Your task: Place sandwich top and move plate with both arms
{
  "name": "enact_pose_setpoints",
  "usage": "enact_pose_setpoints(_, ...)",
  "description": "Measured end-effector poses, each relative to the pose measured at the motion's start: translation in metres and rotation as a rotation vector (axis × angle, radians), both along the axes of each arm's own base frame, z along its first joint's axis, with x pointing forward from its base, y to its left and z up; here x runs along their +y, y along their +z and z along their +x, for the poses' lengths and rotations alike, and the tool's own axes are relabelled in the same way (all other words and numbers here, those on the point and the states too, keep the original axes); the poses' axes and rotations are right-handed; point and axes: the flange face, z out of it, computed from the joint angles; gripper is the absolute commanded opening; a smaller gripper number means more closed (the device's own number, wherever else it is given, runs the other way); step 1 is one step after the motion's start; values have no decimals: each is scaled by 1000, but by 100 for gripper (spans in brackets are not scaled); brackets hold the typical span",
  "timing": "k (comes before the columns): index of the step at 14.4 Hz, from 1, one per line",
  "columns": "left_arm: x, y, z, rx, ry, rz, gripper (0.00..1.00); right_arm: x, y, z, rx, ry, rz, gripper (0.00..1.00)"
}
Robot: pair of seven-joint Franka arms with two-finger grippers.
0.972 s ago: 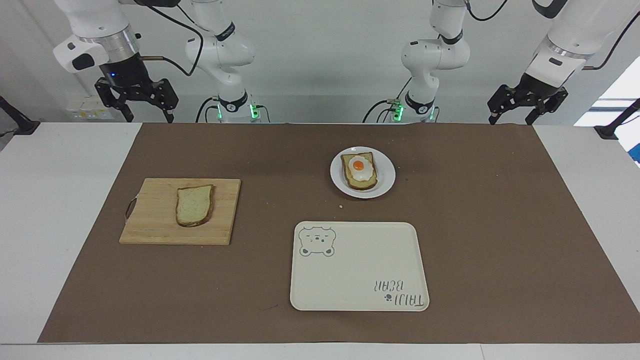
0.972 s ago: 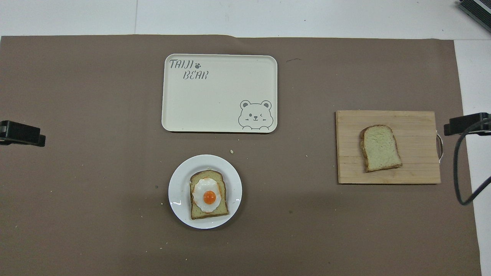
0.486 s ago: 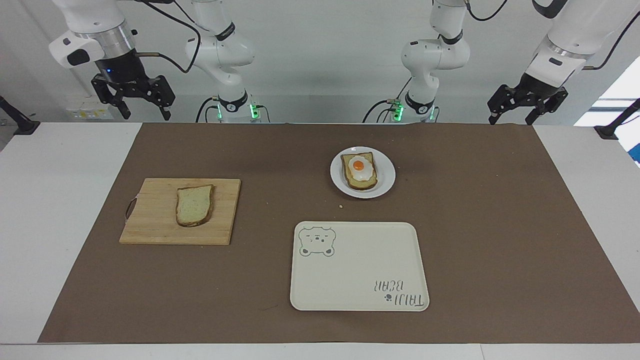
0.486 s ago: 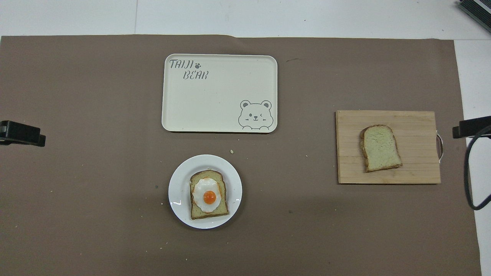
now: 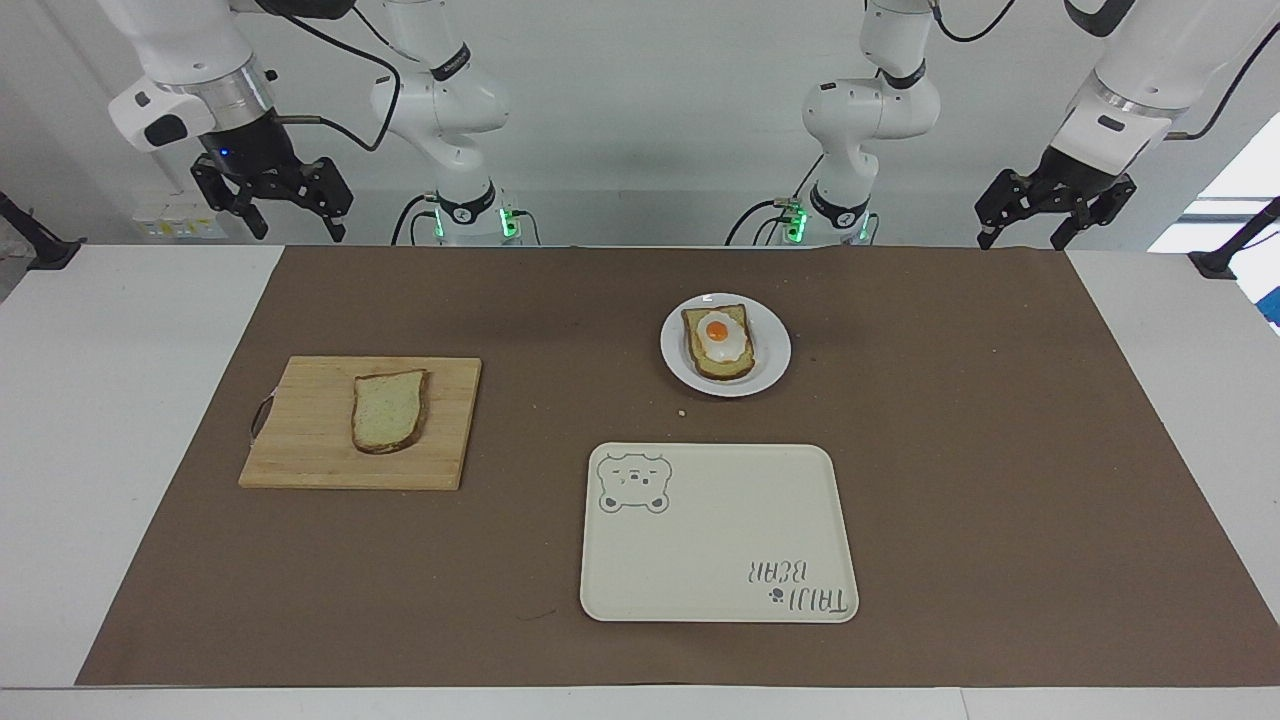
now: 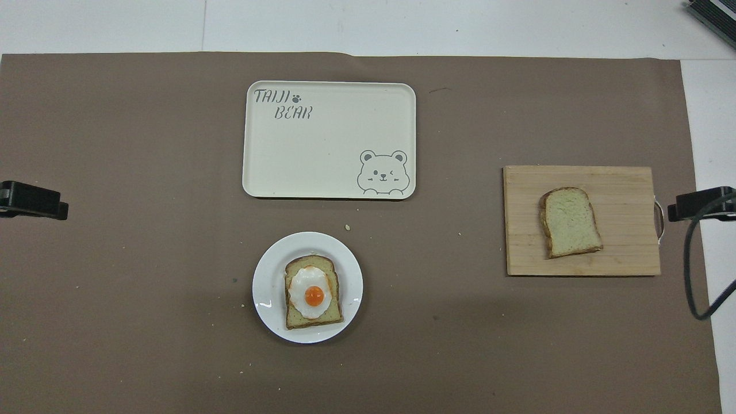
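Two hands spread, raised: left hand [image 5: 1052, 215], right hand [image 5: 272, 205]; sandwich top [image 5: 388, 410] on board [image 5: 310, 440].

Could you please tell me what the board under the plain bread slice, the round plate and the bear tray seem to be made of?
The rectangular light-brown cutting board looks like unfinished wood: matt, with visible plank lines. The small round white plate looks like glazed ceramic or glossy plastic, since it shows bright highlights. The cream rectangular tray with a bear drawing is probably matt plastic or melamine: smooth, printed, rounded raised rim.
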Motion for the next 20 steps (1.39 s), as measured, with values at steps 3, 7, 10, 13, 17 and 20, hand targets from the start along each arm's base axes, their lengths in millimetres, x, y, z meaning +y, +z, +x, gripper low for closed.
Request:
enact_pose_setpoints(3,0,0,0,0,0,0,100,-2,-23,7,-10,13,49,100)
enact_pose_setpoints(7,0,0,0,0,0,0,100,-13,-67,20,-14,75,117,100)
enact_pose_setpoints(10,0,0,0,0,0,0,100,-18,-96,38,-20,72,152,100)
enact_pose_setpoints(13,0,0,0,0,0,0,100,-23,-126,55,-24,88,186,100)
enact_pose_setpoints(17,0,0,0,0,0,0,100,-44,-168,73,-38,127,186,100)
enact_pose_setpoints(20,0,0,0,0,0,0,100,-46,-194,75,-41,134,182,100)
